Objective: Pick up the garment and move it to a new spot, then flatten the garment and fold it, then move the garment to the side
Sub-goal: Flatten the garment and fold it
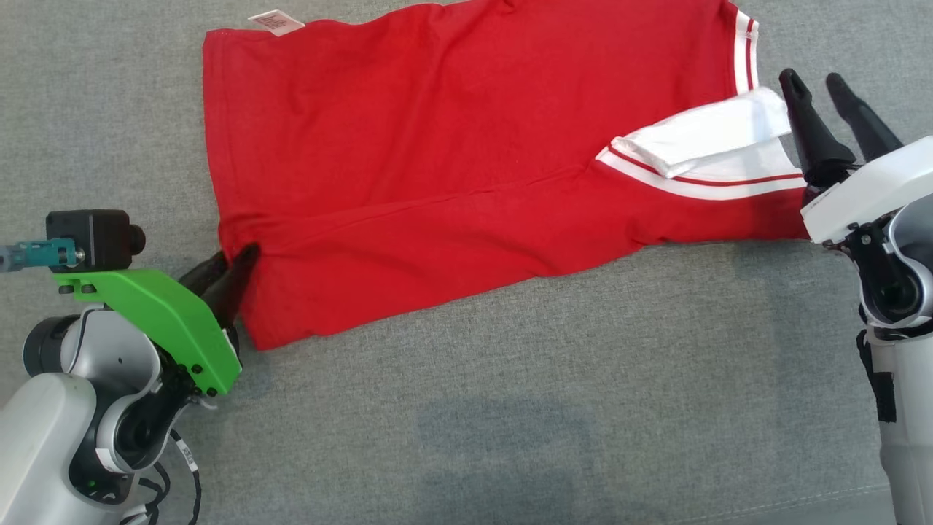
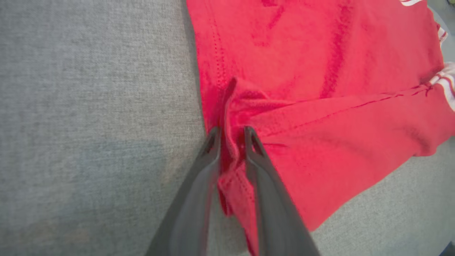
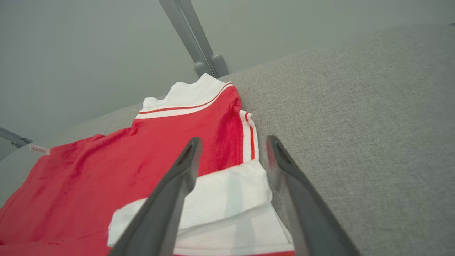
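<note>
At the left gripper (image 2: 231,132), a thin gap with a bump of red cloth in it, right at the edge of the shirt (image 2: 320,89); cannot tell if pinched tight or let go. In the head view, low on the left, the left gripper (image 1: 235,259) touching the near left corner of the shirt. At the right gripper (image 3: 233,141), a wide gap and nothing held, just over a white flap (image 3: 227,192) edged with a thin red stripe. In the head view, the right gripper (image 1: 815,79) just beside the right end of the shirt, tips pointing up. Between the two, the red shirt (image 1: 437,160) spread out long and mostly flat on the grey table (image 1: 583,408), with one long crease along the near side. White bands with red stripes at the right end. A small white tag (image 1: 275,22) at the far left corner. Past the far edge of the table, in the right wrist view, two grey bars (image 3: 199,42).
</note>
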`<state>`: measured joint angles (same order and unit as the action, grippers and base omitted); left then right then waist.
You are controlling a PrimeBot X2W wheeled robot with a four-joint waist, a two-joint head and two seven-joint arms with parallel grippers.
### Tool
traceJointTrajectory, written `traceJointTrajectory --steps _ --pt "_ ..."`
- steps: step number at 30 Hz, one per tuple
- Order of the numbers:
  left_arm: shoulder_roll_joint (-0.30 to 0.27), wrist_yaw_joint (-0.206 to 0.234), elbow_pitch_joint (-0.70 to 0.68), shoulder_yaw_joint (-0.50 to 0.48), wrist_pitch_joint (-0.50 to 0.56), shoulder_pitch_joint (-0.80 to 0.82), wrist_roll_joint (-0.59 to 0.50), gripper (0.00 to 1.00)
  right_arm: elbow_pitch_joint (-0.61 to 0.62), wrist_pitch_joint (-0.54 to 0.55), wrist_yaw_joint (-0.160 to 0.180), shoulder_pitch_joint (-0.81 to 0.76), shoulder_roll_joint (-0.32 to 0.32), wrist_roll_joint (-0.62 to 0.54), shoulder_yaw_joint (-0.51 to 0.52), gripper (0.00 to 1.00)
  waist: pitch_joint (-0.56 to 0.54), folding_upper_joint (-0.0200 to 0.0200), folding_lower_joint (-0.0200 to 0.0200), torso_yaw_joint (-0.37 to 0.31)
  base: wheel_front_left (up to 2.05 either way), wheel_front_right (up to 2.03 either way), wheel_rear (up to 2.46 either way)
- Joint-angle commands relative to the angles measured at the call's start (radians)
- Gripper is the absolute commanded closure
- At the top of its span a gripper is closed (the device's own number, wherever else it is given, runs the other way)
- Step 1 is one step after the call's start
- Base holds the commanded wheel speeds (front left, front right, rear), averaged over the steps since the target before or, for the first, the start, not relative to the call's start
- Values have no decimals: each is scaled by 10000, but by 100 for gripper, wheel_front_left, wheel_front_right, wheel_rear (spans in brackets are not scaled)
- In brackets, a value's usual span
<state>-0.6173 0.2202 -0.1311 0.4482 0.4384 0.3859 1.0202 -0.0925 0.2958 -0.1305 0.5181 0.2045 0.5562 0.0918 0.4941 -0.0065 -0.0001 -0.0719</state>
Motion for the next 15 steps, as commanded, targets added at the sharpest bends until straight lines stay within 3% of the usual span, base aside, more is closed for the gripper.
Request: traceJointTrajectory --steps 1,3,9,15 --pt "8 -17 16 -40 -82 50 17 0 71 -100 -2 -16 109 -24 16 0 -41 65 1 38 0 0 0" --pt "8 -41 30 -18 -302 -22 -182 0 309 -237 -4 -301 260 -46 80 0 -138 65 1 99 0 0 0" --pt "115 437 -827 -342 -1052 -1116 -127 0 1634 -680 -4 -1867 1030 -780 139 0 -451 65 1 120 0 0 0" --pt "136 797 -1373 -427 -1407 -2292 25 0 2324 -187 -4 -3334 1665 -1522 -1 0 -349 65 1 49 0 0 0"
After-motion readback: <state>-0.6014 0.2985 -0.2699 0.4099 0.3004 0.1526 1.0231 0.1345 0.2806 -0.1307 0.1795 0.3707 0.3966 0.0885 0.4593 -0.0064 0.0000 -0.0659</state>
